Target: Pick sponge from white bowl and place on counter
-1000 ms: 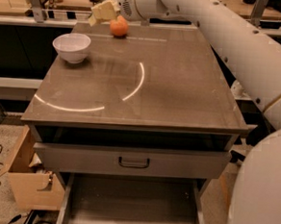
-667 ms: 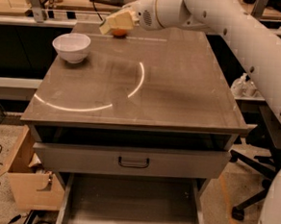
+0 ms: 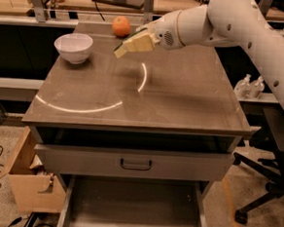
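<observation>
My gripper (image 3: 123, 48) hangs a little above the counter (image 3: 181, 103), over its far middle, to the right of the white bowl (image 3: 73, 47). Its pale fingers are closed on the sponge (image 3: 119, 52), a small yellow block with a dark green edge that sticks out at the fingertips. The sponge is in the air and does not touch the counter. The white bowl stands at the far left of the counter, and its inside looks empty.
An orange fruit (image 3: 121, 26) lies at the counter's far edge, just behind the gripper. The cabinet has a handled drawer (image 3: 135, 163) and an open lower drawer. A cardboard box (image 3: 29, 185) sits on the floor at left, and a chair base (image 3: 263, 192) at right.
The gripper with the sponge has moved from above the far edge near the orange toward the front and right, lower over the counter. The orange is uncovered again.
</observation>
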Controlling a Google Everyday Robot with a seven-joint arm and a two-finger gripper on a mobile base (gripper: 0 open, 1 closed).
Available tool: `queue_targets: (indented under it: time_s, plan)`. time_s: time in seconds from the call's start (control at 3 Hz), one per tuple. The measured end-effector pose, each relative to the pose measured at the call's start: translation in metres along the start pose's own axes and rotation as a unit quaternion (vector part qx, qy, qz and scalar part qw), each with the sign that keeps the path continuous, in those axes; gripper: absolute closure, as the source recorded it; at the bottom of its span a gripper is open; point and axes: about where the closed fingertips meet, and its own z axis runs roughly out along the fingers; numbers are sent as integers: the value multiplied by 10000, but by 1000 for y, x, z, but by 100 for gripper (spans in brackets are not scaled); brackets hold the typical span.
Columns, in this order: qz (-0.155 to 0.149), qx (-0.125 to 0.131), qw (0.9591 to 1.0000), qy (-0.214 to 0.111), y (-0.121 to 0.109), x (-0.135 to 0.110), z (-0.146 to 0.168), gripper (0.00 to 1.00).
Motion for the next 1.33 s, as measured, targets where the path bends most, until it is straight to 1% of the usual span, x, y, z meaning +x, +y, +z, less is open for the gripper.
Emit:
queue_targets:
  time_s: [0.33,0.67,1.0,1.33]
  plan:
    - [182,-190,9996,45,12,33,6,100]
    - [373,-493,9981,35,32,64,28,100]
    - [374,-524,9979,41,34,65,31,84]
    - [371,-546,9978,41,36,64,33,61]
